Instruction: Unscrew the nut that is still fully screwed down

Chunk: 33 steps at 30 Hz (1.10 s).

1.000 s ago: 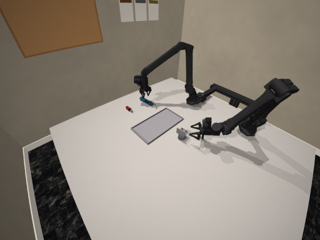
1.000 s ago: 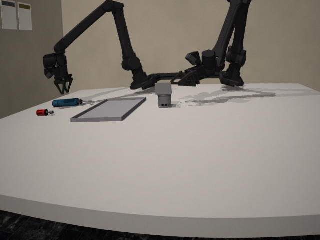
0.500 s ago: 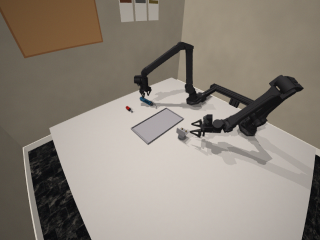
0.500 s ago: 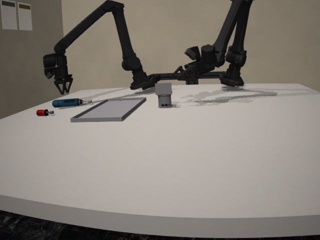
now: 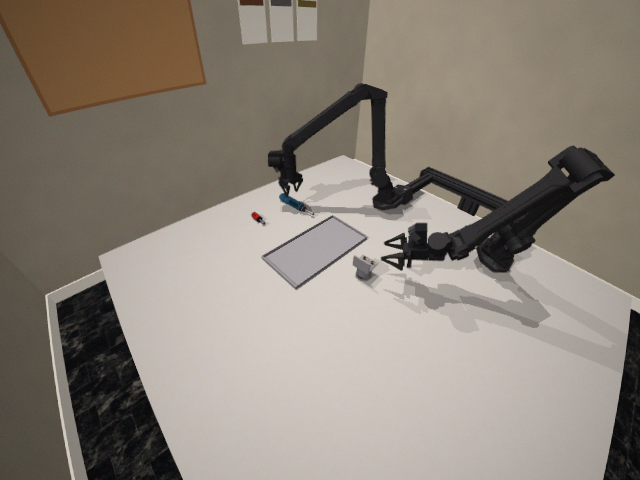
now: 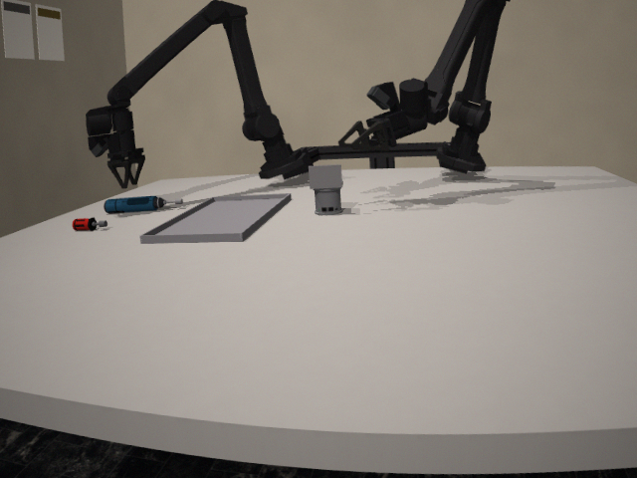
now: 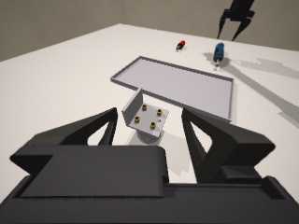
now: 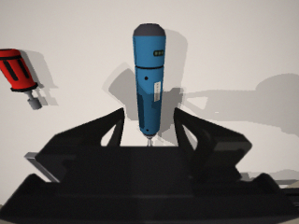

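Lying beyond the tray (image 5: 279,272) (image 6: 191,238) (image 7: 186,102) from the joint module (image 5: 363,272) (image 6: 327,200) (image 7: 149,135), the driver (image 5: 293,202) (image 6: 134,203) (image 7: 219,52) (image 8: 149,84) sits below the right fingers (image 5: 291,191) (image 6: 129,185), spread.

Both arms raised, each tool open.
Right tool (image 5: 291,189) (image 6: 129,183) (image 7: 230,38) (image 8: 149,112) points straight down, fingers parted above the worktop (image 5: 361,372) (image 6: 328,309); left tool (image 5: 391,251) (image 7: 149,112) is tilted, fingers wide, forearm sloping down.

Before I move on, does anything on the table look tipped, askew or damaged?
Nothing stands out. The joint module stands upright with the bracket on top. The blue nut driver and red tool lie on their sides, beside the tray, with no visible damage.
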### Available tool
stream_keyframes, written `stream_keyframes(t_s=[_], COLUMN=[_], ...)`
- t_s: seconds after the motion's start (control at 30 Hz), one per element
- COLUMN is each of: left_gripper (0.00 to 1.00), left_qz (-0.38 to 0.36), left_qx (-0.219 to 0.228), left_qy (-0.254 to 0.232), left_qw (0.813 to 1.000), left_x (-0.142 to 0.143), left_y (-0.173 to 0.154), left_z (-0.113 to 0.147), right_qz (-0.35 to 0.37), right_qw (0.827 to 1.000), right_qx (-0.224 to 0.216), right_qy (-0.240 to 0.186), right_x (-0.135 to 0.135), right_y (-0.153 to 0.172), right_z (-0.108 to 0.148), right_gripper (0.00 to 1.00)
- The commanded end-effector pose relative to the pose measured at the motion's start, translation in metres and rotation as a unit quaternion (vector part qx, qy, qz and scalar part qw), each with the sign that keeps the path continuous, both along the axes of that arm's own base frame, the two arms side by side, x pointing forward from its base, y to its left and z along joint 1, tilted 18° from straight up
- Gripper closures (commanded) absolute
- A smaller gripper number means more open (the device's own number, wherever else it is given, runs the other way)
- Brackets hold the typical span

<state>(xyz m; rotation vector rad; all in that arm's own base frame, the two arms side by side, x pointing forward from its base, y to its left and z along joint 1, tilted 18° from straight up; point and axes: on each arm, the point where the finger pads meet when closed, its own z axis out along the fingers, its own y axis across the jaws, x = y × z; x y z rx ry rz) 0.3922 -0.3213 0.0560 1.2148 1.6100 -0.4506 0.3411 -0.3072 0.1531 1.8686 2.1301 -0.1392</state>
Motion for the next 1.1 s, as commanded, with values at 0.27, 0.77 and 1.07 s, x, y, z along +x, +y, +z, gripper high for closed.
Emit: stream_keyframes(t_s=[0.27, 0.77, 1.07], left_gripper=[0.14, 0.14, 0.14], left_qz=[-0.002, 0.003, 0.001], left_qx=[-0.016, -0.008, -0.018], left_qy=[-0.018, -0.007, -0.020], left_qw=[1.000, 1.000, 1.000], left_x=[0.010, 0.009, 0.007], left_y=[-0.018, -0.020, -0.024], left_z=[0.039, 0.049, 0.074], right_qz=[0.000, 0.000, 0.000], right_qw=[1.000, 1.000, 1.000], right_qx=[-0.010, -0.010, -0.010], right_qy=[-0.011, -0.011, -0.011], right_x=[0.007, 0.007, 0.007], right_y=[-0.005, -0.005, -0.005], right_z=[0.015, 0.015, 0.015], right_gripper=[0.35, 0.35, 0.35])
